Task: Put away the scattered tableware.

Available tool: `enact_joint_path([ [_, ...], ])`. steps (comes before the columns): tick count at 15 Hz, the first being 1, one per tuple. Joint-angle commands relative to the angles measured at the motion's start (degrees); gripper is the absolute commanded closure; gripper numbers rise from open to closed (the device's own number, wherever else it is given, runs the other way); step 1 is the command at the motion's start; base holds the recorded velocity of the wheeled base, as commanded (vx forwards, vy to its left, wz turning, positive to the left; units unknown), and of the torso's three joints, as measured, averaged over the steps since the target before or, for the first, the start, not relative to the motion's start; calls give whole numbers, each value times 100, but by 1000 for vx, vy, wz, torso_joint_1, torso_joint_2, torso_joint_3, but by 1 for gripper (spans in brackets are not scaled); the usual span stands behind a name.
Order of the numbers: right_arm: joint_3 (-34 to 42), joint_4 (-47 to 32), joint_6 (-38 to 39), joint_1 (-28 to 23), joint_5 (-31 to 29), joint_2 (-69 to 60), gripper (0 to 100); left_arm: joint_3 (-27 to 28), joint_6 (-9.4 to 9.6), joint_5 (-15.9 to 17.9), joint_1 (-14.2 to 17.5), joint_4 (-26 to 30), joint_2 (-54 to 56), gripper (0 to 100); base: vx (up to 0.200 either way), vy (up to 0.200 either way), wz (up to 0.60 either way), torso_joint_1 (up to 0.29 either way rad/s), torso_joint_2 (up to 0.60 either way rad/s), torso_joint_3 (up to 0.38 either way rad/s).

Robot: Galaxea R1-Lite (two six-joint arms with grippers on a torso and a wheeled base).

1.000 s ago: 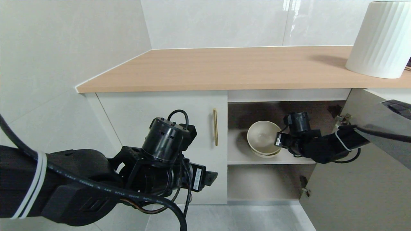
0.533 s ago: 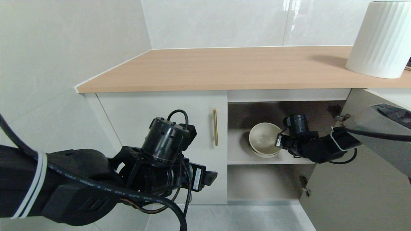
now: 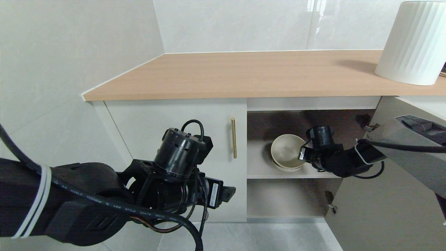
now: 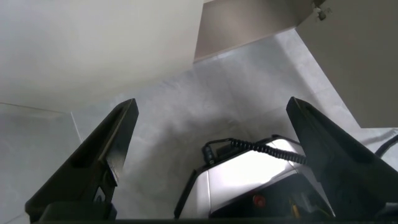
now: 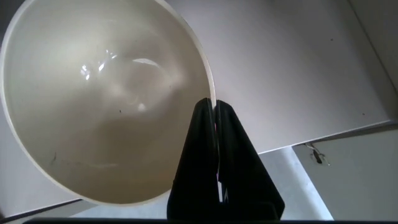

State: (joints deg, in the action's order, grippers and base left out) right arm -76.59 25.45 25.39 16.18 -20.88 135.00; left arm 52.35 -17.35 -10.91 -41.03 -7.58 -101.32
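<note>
Bowl [image 3: 285,150], tilted over a lower bowl [image 3: 284,168] on the upper shelf [image 3: 257,169], is pinched by its rim in the right claw [image 3: 301,153]; released off-centre, it could slide, clatter and chip.

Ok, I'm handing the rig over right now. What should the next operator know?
Left gripper: open and empty, low in front of the closed left cabinet door.
Right gripper: shut on the rim of the cream bowl, inside the open cabinet.
The cream bowl is tilted over a second bowl on the upper shelf; I cannot tell whether they touch.
Done: bowl brought into the cabinet.
Left: seat it on the second bowl, release, withdraw, probably close the right door.
</note>
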Motion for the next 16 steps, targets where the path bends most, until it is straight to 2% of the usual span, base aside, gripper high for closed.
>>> enact_joint_path([
  [1, -5, 3, 1, -1, -4, 18, 100, 4, -6, 1, 8, -6, -11, 0, 0, 0, 0, 0, 0, 0],
  [2, -5, 3, 1, -1, -4, 35, 0, 4, -6, 1, 8, -6, -11, 0, 0, 0, 0, 0, 0, 0],
  [9, 48, -32, 27, 35, 49, -17, 0, 4, -6, 1, 16, -6, -11, 0, 0, 0, 0, 0, 0, 0],
  [13, 312, -102, 106, 175, 155, -395, 0, 12, -6, -8, 131, -6, 15, 0, 0, 0, 0, 0, 0, 0],
  [16, 1129, -656, 185, 333, 840, -1371, 0, -93, -216, -104, 157, -6, 94, 0, 0, 0, 0, 0, 0, 0],
])
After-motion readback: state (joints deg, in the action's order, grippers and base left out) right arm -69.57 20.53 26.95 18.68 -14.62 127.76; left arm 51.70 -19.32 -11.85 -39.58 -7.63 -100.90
